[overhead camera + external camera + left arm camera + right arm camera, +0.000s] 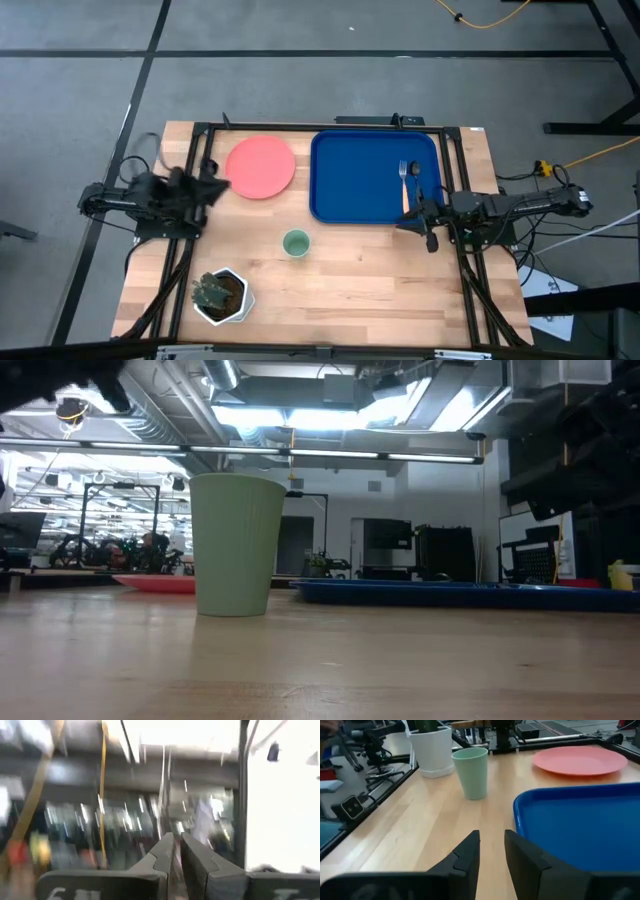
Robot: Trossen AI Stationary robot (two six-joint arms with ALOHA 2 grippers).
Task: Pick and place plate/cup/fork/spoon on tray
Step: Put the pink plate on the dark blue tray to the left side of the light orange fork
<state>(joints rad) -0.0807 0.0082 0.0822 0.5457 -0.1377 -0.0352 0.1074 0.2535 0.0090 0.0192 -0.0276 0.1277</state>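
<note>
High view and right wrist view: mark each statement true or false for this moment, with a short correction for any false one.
1. The fork and spoon lie on the blue tray. True.
2. The pink plate sits on the tray. False: it rests on the table to the left of the tray.
3. The green cup stands upright on the bare table. True.
4. The right gripper is shut on the cup. False: it holds nothing; the cup stands apart, ahead of it.
5. The potted plant stands inside the tray. False: it is near the table's front left corner.
</note>
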